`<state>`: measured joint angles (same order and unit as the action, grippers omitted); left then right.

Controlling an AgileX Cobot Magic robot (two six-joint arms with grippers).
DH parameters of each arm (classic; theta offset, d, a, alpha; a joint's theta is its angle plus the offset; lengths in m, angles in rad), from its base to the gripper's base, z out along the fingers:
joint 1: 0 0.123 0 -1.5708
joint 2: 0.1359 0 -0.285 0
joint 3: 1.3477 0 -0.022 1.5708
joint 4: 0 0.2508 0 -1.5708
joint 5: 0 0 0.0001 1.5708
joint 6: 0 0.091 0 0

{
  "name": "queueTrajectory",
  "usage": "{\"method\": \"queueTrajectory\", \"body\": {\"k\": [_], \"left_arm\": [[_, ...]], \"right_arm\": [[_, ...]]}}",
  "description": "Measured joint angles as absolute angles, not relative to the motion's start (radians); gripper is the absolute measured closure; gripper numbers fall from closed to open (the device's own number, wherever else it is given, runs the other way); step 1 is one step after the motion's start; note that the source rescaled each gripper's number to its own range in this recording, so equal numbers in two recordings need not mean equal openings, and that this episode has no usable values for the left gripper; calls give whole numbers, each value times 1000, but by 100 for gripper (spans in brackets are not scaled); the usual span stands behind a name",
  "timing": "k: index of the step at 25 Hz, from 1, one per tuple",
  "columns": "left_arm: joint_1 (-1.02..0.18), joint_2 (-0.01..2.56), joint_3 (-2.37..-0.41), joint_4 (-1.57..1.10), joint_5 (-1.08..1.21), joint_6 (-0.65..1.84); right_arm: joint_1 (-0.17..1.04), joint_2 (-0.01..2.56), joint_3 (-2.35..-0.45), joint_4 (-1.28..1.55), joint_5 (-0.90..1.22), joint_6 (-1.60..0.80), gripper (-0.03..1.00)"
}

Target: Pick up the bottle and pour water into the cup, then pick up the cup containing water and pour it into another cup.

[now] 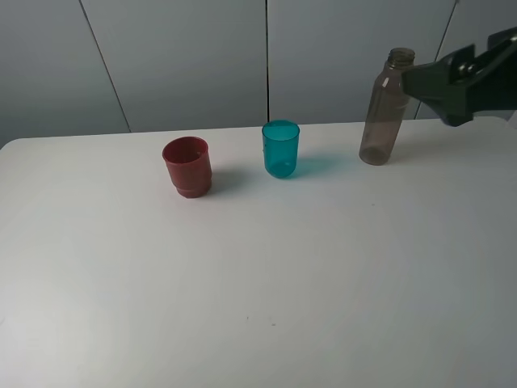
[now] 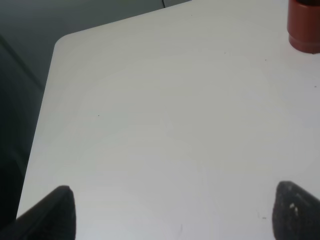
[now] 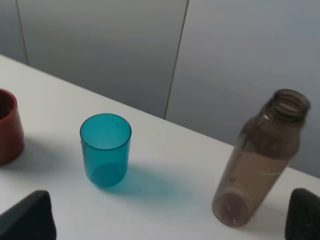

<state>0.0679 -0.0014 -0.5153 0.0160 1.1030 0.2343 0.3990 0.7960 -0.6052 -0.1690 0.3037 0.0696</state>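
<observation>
The bottle, smoky grey-brown with no cap, stands upright at the back right of the white table. My right gripper hovers just right of its upper part, open and holding nothing. In the right wrist view the bottle stands ahead, nearer one of the two wide-apart fingertips. The teal cup stands upright mid-table. The red cup sits to its left. My left gripper is open over bare table, with the red cup far ahead of it.
The white table reaches back to a grey panelled wall. Its left edge and rounded corner show in the left wrist view, with dark floor beyond. The left arm is out of the exterior view.
</observation>
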Motion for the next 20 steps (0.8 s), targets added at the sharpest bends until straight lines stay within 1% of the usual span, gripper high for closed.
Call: {"method": "queueTrajectory", "body": {"k": [2, 6, 10, 13, 18, 20], "left_arm": [[68, -1, -515, 16, 1103, 234], [68, -1, -515, 16, 1103, 234], [68, -1, -515, 16, 1103, 234], [68, -1, -515, 16, 1103, 234], [68, -1, -515, 16, 1103, 234], [68, -1, -515, 16, 1103, 234]], "right_arm": [[399, 657, -622, -164, 492, 47, -3], [399, 467, -634, -136, 827, 15, -3], [399, 333, -634, -73, 1061, -16, -3], [399, 263, -629, 0, 1133, -39, -3], [399, 136, -552, 63, 1147, -74, -3], [399, 90, -522, 63, 1120, -79, -3]]}}
